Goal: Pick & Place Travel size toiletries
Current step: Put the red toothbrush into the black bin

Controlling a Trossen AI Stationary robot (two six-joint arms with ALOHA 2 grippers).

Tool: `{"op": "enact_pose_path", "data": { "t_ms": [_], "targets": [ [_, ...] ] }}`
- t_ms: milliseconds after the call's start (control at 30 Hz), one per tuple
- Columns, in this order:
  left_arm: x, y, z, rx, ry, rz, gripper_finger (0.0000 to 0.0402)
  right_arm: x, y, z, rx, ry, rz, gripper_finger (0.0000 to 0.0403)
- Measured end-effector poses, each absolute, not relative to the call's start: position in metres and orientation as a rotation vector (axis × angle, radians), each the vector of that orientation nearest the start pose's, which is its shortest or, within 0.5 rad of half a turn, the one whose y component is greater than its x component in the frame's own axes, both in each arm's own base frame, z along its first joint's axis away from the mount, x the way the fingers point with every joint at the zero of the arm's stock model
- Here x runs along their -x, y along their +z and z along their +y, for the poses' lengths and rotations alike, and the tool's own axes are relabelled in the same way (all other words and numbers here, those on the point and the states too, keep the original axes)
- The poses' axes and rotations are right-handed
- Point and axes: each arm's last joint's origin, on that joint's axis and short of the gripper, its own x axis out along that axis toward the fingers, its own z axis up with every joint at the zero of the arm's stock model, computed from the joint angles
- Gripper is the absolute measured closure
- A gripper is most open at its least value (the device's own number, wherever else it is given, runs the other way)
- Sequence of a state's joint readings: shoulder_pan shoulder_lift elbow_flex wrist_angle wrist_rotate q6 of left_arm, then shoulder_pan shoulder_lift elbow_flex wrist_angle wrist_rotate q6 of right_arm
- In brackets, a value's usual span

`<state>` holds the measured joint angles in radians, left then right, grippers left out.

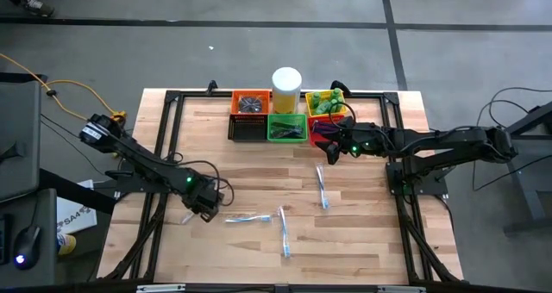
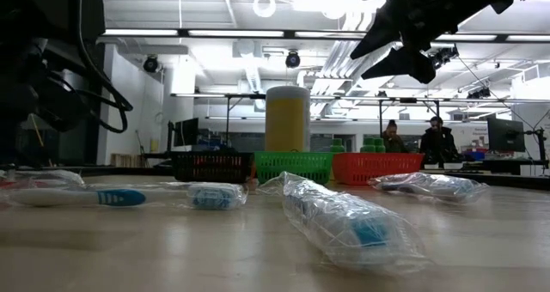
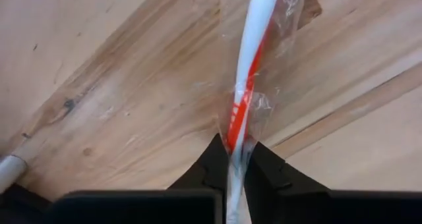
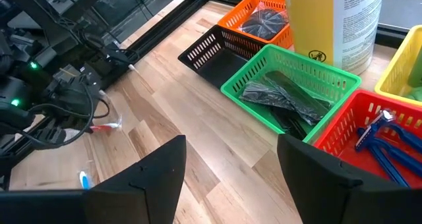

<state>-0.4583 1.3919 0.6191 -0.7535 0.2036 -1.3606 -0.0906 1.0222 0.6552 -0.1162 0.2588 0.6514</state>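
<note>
My left gripper (image 1: 207, 203) is low at the table's left side, shut on a clear-wrapped white-red toothbrush (image 3: 247, 72); the right wrist view shows the same gripper (image 4: 99, 122) from afar. My right gripper (image 1: 327, 152) hangs open in the air (image 2: 404, 47) just near of the red basket (image 1: 321, 131), touching nothing. Three wrapped white-blue toothbrushes lie flat on the wood: one (image 1: 244, 217) beside my left gripper, one (image 1: 283, 233) nearer the front, one (image 1: 322, 188) below my right gripper. Blue razors (image 4: 379, 141) lie in the red basket and dark wrapped sticks (image 4: 283, 99) in the green one. My left gripper pinches the wrapped toothbrush between its two fingers (image 3: 212, 166), at the handle just behind the red stripe (image 3: 235, 141). The toothbrush runs straight out ahead, along the fingers and low over the wood. Whether its far end rests on the table, I cannot tell.
Baskets stand in two rows at the far edge: orange (image 1: 251, 102), black (image 1: 247, 128), green (image 1: 287, 128), yellow (image 1: 326, 102) and red. A tall white cylinder (image 1: 286, 86) stands behind the green one. Bare wood lies between the arms. People sit far behind the table (image 2: 438, 142).
</note>
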Motion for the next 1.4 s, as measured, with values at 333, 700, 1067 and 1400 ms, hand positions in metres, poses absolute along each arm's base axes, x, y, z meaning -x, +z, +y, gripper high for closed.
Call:
{"op": "enact_pose_path", "data": {
  "t_ms": [333, 700, 1067, 1400],
  "targets": [
    [-0.176, 0.182, -0.082, 0.788, 0.549, 1.325, 0.0383, -0.216, 0.252, -0.027, -0.6, -0.482, 0.356, 0.0172],
    [-0.215, 0.235, -0.009, 0.604, 0.531, 1.043, 0.0383, -0.216, 0.252, -0.027, -0.604, -0.469, 0.358, 0.0172],
    [-0.246, 0.289, 0.114, 0.373, 0.55, 0.944, 0.0383, -0.216, 0.252, -0.026, -0.6, -0.457, 0.362, 0.0172],
    [-0.28, 0.261, 0.176, 0.368, 0.533, 1.131, 0.0383, -0.216, 0.252, -0.026, -0.581, -0.452, 0.37, 0.0172]
  ]
}}
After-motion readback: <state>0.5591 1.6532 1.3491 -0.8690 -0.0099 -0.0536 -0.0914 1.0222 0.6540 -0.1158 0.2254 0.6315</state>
